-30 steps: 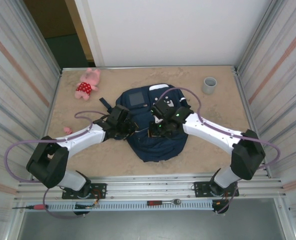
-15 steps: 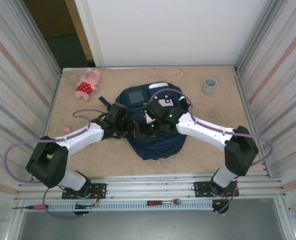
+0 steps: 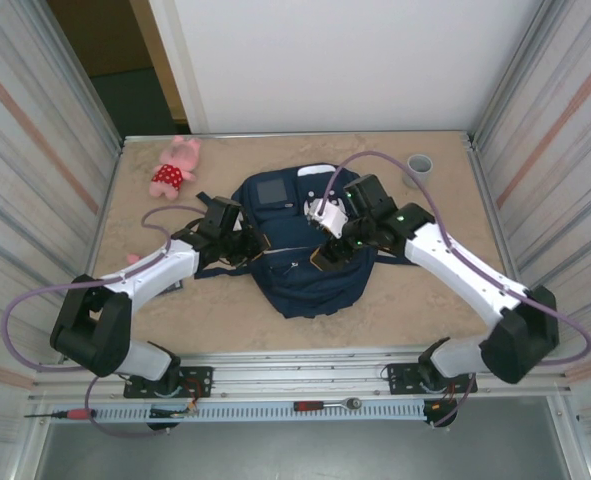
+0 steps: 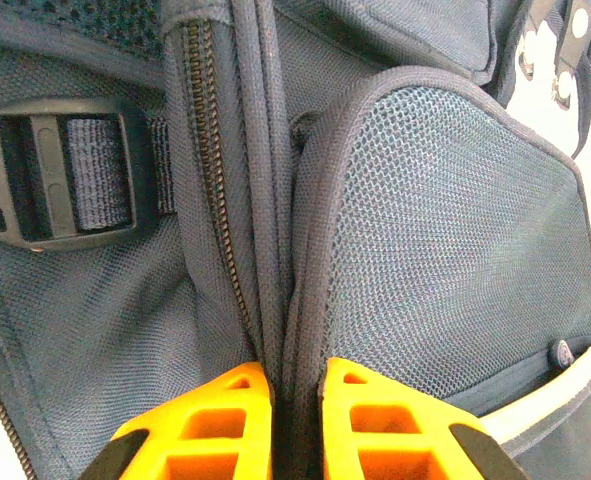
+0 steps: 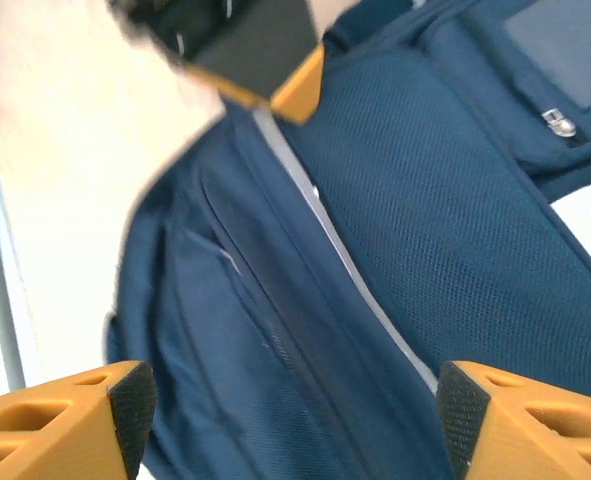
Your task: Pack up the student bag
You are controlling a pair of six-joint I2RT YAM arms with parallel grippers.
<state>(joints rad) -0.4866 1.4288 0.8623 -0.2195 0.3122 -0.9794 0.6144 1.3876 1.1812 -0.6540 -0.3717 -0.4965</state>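
One navy, grey-patched bag (image 3: 305, 275); my left fingers (image 4: 210, 430) pinch its seam, right fingers (image 5: 55, 420) gape. One toy (image 3: 175, 168) at 11 o'clock, one cup (image 3: 419, 163) at 1.

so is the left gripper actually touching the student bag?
Touching. Left wrist view: left gripper pinches a fabric fold of the student bag beside the zipper, both fingers pressed against it.

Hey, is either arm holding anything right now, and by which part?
The left gripper is shut on the student bag, pinching the fabric seam between its zipper and mesh pocket. The right gripper is open, holding nothing.
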